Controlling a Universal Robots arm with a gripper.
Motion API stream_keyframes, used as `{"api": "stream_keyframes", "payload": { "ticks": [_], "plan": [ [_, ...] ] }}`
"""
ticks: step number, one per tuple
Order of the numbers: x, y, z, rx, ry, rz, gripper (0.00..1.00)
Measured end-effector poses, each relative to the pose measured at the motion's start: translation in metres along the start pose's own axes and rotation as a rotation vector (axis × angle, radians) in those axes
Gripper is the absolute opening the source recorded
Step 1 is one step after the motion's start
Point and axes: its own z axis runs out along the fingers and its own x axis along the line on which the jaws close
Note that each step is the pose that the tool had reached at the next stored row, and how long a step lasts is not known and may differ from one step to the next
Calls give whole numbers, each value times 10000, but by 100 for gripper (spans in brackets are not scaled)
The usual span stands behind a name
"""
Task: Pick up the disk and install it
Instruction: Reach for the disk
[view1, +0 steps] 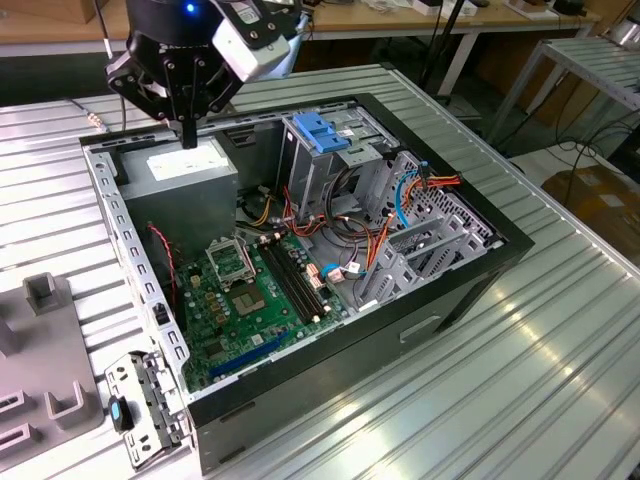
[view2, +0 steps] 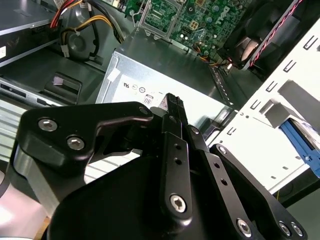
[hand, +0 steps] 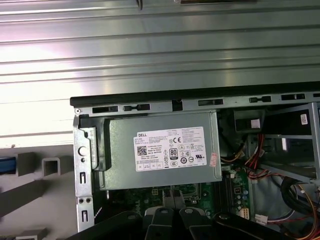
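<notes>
My gripper (view1: 188, 138) hangs over the back left corner of the open computer case (view1: 470, 285), just above the grey power supply (view1: 190, 168). Its black fingers are shut with nothing between them, and both wrist views show the tips (view2: 172, 101) (hand: 171, 196) close over the power supply's labelled top (hand: 165, 150). I cannot make out the disk as a whole. A strip of bright blue plastic (view2: 300, 142) shows beyond the case's perforated rear wall (view2: 255, 135), and a blue edge (hand: 4, 165) lies beside the grey fixture blocks (hand: 50, 165). Whether either is the disk, I cannot tell.
Inside the case are the green motherboard (view1: 235, 295), bundles of red and orange cables (view1: 375, 235) and a metal drive cage with a light-blue latch plate (view1: 318, 130). A grey fixture (view1: 45, 345) and a metal bracket with a small blue tab (view1: 140, 405) sit at the exterior view's left.
</notes>
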Motion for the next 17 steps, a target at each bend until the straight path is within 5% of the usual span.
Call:
{"api": "stream_keyframes", "payload": {
  "ticks": [17],
  "plan": [
    [39,-3,-1,-1,-1,0,11]
  ]
}}
